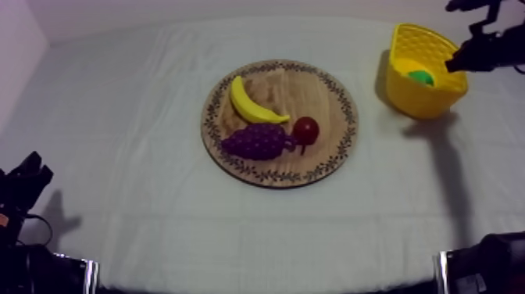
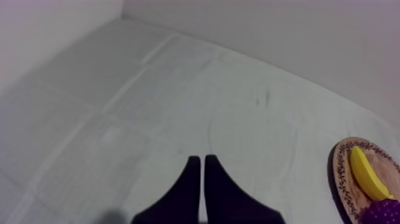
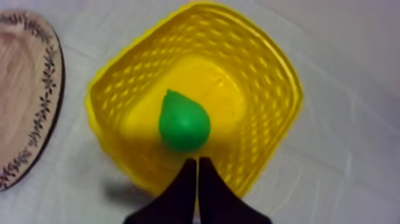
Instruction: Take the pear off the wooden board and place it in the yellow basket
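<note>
Grey-white cloth (image 1: 117,117) covers the whole table. Largest on it is the board (image 1: 328,86), mid-table, carrying the banana (image 1: 251,103), the grapes (image 1: 258,141) and the small red fruit (image 1: 306,129), which touches the grapes' end. No pear on the board.

Basket (image 1: 414,35) stands well apart from the board, at my right. The pear (image 3: 183,122) lies on the basket floor, about central, stem end pointing toward one wall. I judge the placing done; what remains is clearing the arm.

Right gripper (image 3: 197,162) hangs over the basket's right rim, fingers together as a narrow wedge, holding nothing. From the top view I see it at the basket's right side, but how far its tips sit above the rim I cannot say for sure.

Left gripper (image 2: 199,159) sits low at my left over bare cloth, fingers likewise pressed together and empty, the board's edge well off to its side.

Risks from here:
- If the tips sit below rim level, a sideways retreat would hook the wall and drag or tip the basket, which looks light, and spill the pear. Lift straight up first.
- A swing toward the board could knock the fruit off it.
</note>
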{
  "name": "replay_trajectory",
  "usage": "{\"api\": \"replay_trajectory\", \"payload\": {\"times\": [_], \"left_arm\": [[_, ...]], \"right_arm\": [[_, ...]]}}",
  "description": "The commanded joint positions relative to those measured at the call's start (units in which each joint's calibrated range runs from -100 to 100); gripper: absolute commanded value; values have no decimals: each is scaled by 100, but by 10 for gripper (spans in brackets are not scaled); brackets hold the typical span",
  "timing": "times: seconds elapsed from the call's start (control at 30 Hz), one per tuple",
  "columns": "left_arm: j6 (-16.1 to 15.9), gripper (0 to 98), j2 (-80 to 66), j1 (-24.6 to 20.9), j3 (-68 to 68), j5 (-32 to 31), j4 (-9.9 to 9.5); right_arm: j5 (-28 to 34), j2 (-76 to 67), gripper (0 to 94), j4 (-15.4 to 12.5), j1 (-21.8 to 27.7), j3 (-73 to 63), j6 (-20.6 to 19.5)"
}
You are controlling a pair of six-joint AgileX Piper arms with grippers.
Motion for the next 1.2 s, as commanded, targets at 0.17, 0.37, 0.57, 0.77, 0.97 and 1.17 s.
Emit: {"api": "replay_trajectory", "payload": {"times": [0.17, 0.37, 0.57, 0.77, 0.97, 1.17], "left_arm": [[0, 1, -4, -3, 0, -1, 1], [0, 1, -4, -3, 0, -1, 1], [0, 1, -4, -3, 0, -1, 1], [2, 1, -4, -3, 0, -1, 1], [0, 1, -4, -3, 0, -1, 1], [1, 1, -4, -3, 0, -1, 1]], "right_arm": [[-758, -2653, 11, 189, -10, 2204, -1181], [-1153, -4223, 7, -483, 76, 3730, -926], [-1005, -5812, 6, -851, -24, 4927, -663], [-241, -7153, 6, -490, -135, 5427, -1154], [485, -7955, 6, -84, -237, 5466, -1792], [522, -8073, 6, 34, -156, 5479, -1837]]}}
